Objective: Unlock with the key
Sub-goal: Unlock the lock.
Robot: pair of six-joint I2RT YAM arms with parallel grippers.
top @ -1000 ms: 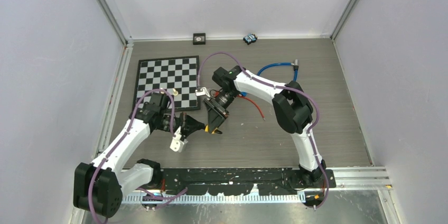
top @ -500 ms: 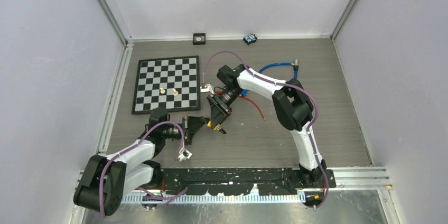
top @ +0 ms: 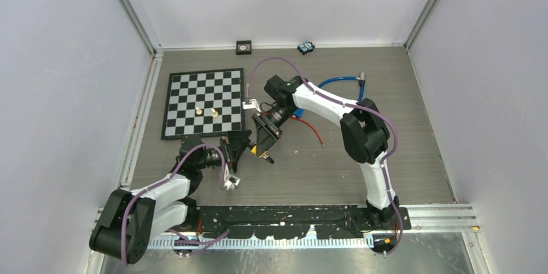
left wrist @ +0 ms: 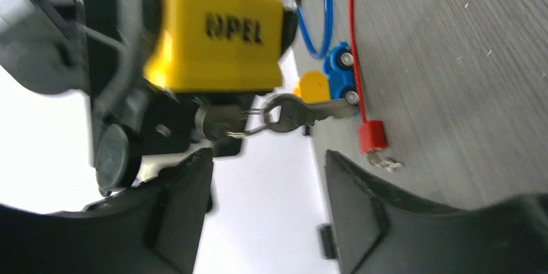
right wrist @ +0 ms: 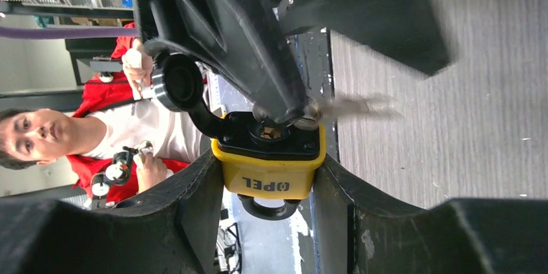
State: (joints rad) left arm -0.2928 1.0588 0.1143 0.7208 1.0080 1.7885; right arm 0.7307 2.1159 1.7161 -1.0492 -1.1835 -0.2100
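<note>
Between the right jaws, the yellow padlock (right wrist: 271, 170) reads "OPEL".

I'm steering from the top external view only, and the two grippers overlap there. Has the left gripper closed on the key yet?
Observer: No. The left wrist view shows the left gripper open, nothing between its fingers.
Operator: Is the key in the lock?
Observer: Yes, the key sticks out of the black end of the yellow padlock, a spare key dangling from its ring.
Operator: Is the padlock held?
Observer: The right wrist view shows the right gripper clamped on its yellow body.
</note>
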